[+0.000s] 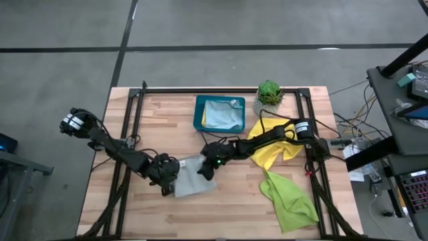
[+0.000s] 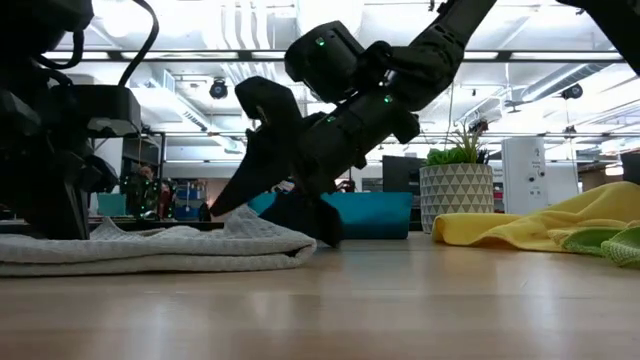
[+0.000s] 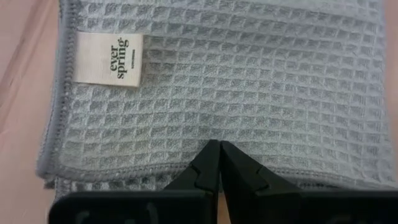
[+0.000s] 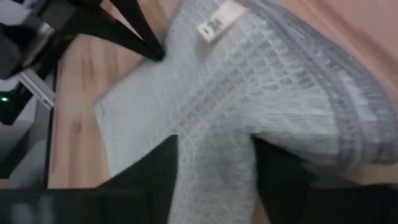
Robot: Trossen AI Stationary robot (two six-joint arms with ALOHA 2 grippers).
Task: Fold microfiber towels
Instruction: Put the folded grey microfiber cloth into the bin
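A pale grey waffle-weave towel (image 1: 194,178) lies folded in layers on the wooden table, near the middle, with a white label (image 3: 109,58) on top. My left gripper (image 1: 168,182) is shut, its tips on the towel's left edge. My right gripper (image 1: 206,169) is open at the towel's right end. One finger (image 2: 232,190) slants over the cloth and the other (image 2: 322,228) reaches the table beside it. In the right wrist view the grey cloth (image 4: 214,155) fills the gap between the fingers. My left gripper rests its shut fingertips (image 3: 219,155) on the towel's top layer (image 3: 217,127), just inside the hemmed edge nearest that arm. It comes slanting down from the table's left. The towel lies flat on the table under them. My right gripper straddles the towel's right end (image 2: 295,240); I cannot tell whether its fingers touch the cloth.
A teal tray (image 1: 198,115) holding a light blue towel (image 1: 221,115) stands at the back, with a potted plant (image 1: 269,92) to its right. A yellow towel (image 1: 271,150) lies under the right arm. A lime green towel (image 1: 289,199) is crumpled at the near right.
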